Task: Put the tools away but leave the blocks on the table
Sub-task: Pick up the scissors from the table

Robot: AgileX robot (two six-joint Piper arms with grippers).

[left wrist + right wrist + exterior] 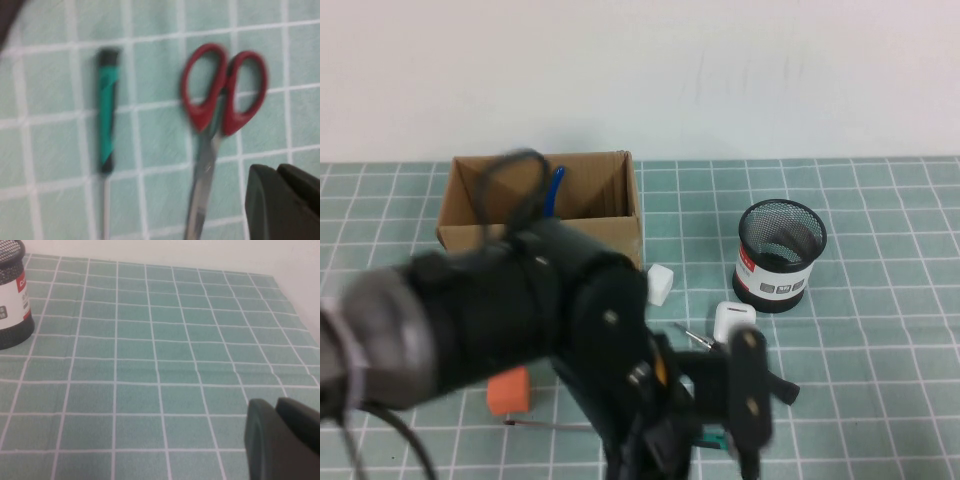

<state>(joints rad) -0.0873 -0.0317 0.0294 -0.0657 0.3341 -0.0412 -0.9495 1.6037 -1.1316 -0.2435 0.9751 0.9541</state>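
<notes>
My left arm fills the front middle of the high view, with its gripper point(752, 400) low over the mat. In the left wrist view the left gripper point(285, 200) is shut and empty, beside red-handled scissors point(220, 100). The green-and-black screwdriver point(106, 125) lies parallel to the scissors; its thin shaft point(550, 425) sticks out from under the arm. The blue pliers handle point(555, 190) stands in the cardboard box point(620, 225). The orange cube point(508, 390) and white cube point(660, 285) sit on the mat. The yellow cube is hidden. My right gripper point(285, 440) is shut over bare mat.
A black mesh pen cup point(780, 255) stands at the right and also shows in the right wrist view point(12, 295). A white earbud case point(732, 320) lies in front of it, with a thin metal shaft point(692, 333) beside it. The mat's right side is bare.
</notes>
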